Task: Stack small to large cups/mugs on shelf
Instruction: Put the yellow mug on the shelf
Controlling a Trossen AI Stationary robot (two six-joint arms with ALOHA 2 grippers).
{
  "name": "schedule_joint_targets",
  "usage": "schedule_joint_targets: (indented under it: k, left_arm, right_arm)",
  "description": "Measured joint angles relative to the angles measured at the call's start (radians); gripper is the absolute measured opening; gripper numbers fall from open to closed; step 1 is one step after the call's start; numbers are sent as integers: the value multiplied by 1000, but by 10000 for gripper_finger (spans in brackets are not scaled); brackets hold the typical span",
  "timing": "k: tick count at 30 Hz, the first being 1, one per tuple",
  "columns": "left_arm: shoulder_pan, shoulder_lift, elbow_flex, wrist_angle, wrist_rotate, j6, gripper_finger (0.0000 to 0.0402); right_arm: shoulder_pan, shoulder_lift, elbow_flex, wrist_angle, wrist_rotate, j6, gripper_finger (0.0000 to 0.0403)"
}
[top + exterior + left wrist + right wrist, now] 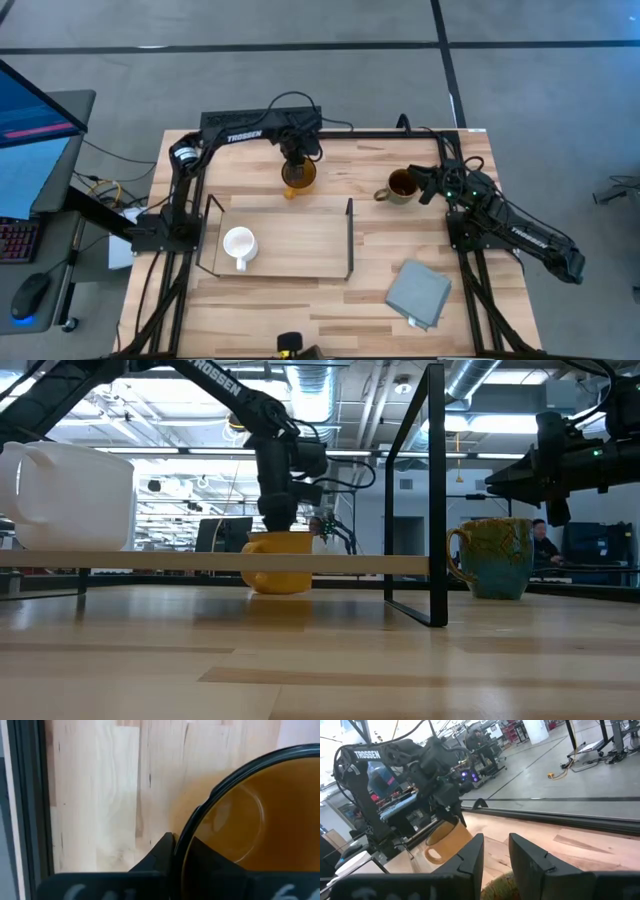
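Observation:
The amber-yellow mug (298, 180) stands on the table just beyond the shelf's (300, 262) far edge, with my left gripper (181, 842) coming down on it and shut on its rim. A small white mug (239, 245) rests on its base at the shelf's left end. The olive-brown mug (401, 185) stands on the table to the right of the shelf. My right gripper (496, 852) hovers level, right beside and a little above it, open with a narrow gap and nothing between its fingers. My left gripper pinches the amber mug's rim wall (192, 827), one finger (160, 855) outside and the other inside the cup. The fingers come from above, pointing down, on the far part of the rim, away from the handle (290, 192). The mug stands upright with its base on the table (275, 588).
A grey folded cloth (419, 292) lies near the table's front right. The shelf's black wire ends (437, 500) stand upright at both short sides. Bare shelf board (310, 235) stretches right of the white mug.

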Motion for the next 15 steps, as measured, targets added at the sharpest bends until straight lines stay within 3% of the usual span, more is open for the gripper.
schedule_joint_targets:
  k: [9,15]
  left_arm:
    - [20,2,-1,-65,21,-160,11]
    - [32,0,-3,-136,62,-180,11]
  right_arm:
    - [0,0,0,0,0,0,113]
    - [0,0,0,0,0,-7,113]
